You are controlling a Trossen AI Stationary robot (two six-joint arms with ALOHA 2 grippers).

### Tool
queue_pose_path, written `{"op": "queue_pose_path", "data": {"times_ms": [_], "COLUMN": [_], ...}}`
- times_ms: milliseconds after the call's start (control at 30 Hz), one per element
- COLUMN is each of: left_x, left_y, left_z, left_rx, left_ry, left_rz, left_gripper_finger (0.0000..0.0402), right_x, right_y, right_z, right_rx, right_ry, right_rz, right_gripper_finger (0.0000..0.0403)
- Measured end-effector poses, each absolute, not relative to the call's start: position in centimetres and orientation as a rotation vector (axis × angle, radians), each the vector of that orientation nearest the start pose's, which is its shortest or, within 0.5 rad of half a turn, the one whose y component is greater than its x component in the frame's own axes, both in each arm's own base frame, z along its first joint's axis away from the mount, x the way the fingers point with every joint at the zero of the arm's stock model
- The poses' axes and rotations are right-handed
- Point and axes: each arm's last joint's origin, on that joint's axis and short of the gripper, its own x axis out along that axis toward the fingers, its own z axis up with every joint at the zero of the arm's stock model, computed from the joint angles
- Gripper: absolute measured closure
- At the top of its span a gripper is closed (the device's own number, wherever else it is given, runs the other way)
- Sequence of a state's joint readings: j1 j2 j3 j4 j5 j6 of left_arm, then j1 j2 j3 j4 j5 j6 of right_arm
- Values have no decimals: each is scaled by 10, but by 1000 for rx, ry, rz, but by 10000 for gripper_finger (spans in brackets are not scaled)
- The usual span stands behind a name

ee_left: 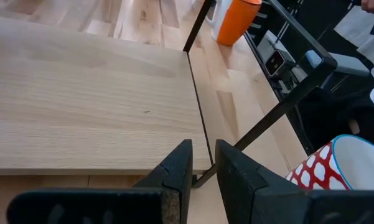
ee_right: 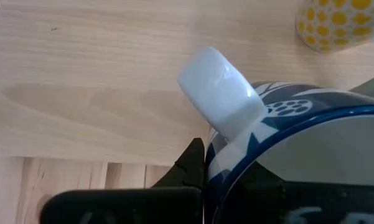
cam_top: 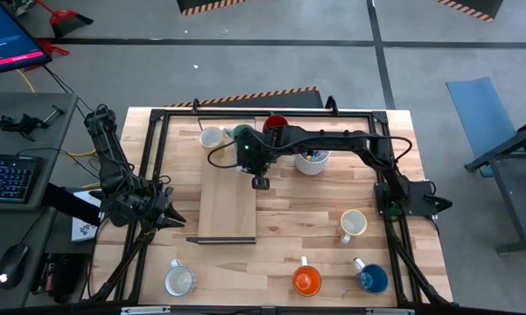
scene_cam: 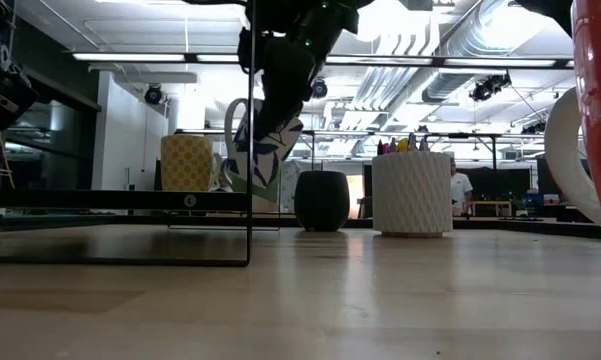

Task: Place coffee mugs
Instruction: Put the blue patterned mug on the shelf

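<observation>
The right end effector [cam_top: 260, 182] is pinching a blue-patterned mug [ee_right: 286, 143] by its rim, tilted above the wooden board [cam_top: 228, 208]; it risks slipping. The left end effector [cam_top: 177, 218], slightly open, is waiting.

Likely a robotics lab, exposed ceiling ducts [scene_cam: 450, 45], keyboard [cam_top: 6, 178], monitor [cam_top: 4, 39]

I can read no words, numbers or brand marks anywhere in these views. The glowing blue monitor with a pink band [cam_top: 7, 44] off the table's left edge shows lines that may be text, but they are too small for me to make out. The black computer keyboard [cam_top: 6, 178] below it has keys whose legends I cannot read. The blue-and-white patterned ceramic mug [ee_right: 286, 143] carries only decoration, as does the yellow-dotted white mug [ee_right: 342, 25].
</observation>
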State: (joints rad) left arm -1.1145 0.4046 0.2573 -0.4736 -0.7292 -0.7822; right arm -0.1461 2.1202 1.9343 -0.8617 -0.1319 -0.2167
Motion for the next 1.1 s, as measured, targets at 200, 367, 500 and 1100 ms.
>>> {"op": "queue_pose_path", "data": {"times_ms": [200,367,500,1100], "left_x": [62,62,62,62], "left_y": [-82,-82,-82,-82], "left_z": [179,179,179,179], "left_rx": [-267,-280,-285,-285], "left_ry": [486,487,488,489], "left_rz": [-198,-196,-194,-194], "left_gripper_finger": [342,342,342,342], "right_x": [459,461,461,467], "right_y": [-59,-59,-59,-59], "right_z": [245,242,242,246], "right_rx": [-43,-47,-50,-79], "right_ry": [1058,1059,1061,988], "right_rz": [104,104,97,89], "right_gripper_finger": [403,403,393,330]}}
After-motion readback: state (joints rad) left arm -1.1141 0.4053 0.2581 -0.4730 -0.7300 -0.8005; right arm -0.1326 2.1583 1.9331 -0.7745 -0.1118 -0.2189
